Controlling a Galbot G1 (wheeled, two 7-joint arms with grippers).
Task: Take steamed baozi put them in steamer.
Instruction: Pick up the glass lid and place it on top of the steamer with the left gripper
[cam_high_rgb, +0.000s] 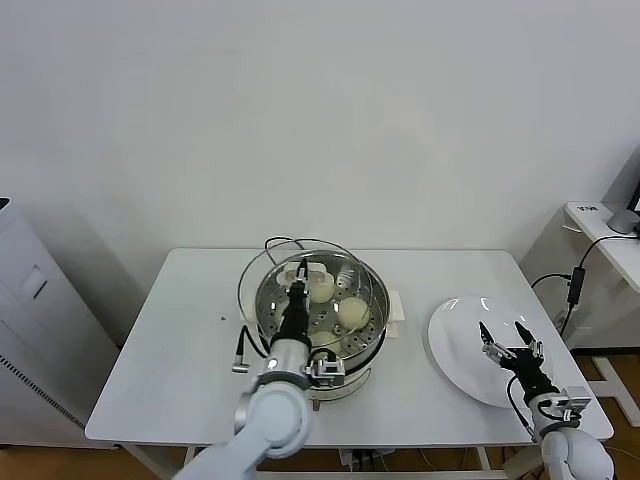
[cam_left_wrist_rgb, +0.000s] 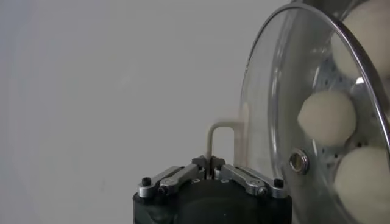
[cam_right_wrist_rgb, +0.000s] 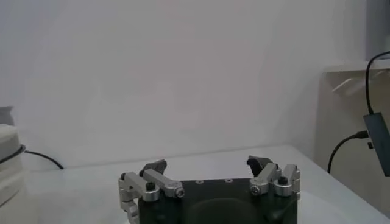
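Note:
The steamer (cam_high_rgb: 374, 322), a shiny steel pot with a perforated tray, stands at mid-table. Four pale round baozi (cam_high_rgb: 322, 288) (cam_high_rgb: 352, 313) (cam_high_rgb: 323, 341) lie inside it. My left gripper (cam_high_rgb: 297, 287) is over the pot, shut on the pale handle (cam_left_wrist_rgb: 222, 130) of the glass lid (cam_left_wrist_rgb: 274, 103). The lid hangs tilted above the steamer. Through the glass the baozi (cam_left_wrist_rgb: 327, 117) show on the tray. My right gripper (cam_high_rgb: 505, 342) hovers open and empty over the flat white plate (cam_high_rgb: 455, 345); its fingers (cam_right_wrist_rgb: 153, 168) stand wide apart.
A black cord (cam_high_rgb: 243, 345) loops from the steamer over the table's left half. A grey cabinet (cam_high_rgb: 30, 330) stands left of the table. A side desk (cam_high_rgb: 605, 225) with hanging cables (cam_high_rgb: 575, 285) stands to the right. The plate lies near the table's right front corner.

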